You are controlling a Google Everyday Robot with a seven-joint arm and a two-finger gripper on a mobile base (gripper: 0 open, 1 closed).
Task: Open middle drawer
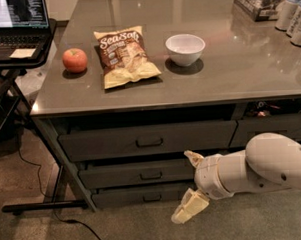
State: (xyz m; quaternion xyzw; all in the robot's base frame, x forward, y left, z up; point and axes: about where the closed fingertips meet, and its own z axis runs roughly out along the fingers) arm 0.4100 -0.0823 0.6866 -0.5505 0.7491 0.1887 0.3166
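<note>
- The middle drawer [118, 174] is just left of the hand [191, 183], its low front about level with the hand's middle. It looks shut, and its small loop handle [151, 175] is a short way left of the hand, not yet touched.
- The hand hangs in front of the drawer stack with its two pale fingers [190, 209] spread wide, one above and one below. It has hold of nothing.
- To do this step well, I judge the hand should slide left until the handle's bar sits between the fingers. It should then close on the bar and pull straight out from the front (a skewed pull could bind the drawer on its runners).
- It should keep its height. The top drawer [106, 143] is up and left of the hand and the bottom drawer [119, 197] is down and left. Each has a similar handle, so drifting either way risks the wrong one.
- On the surface [239, 78] well above the hand, a chip bag [125, 58] reads "Sea Salt"; its smaller print is unreadable.
- An apple [75, 60] and a white bowl [185, 49] flank the bag; neither bears writing.
- The laptop [16, 28], far up and left, shows text too fine to read.
</note>
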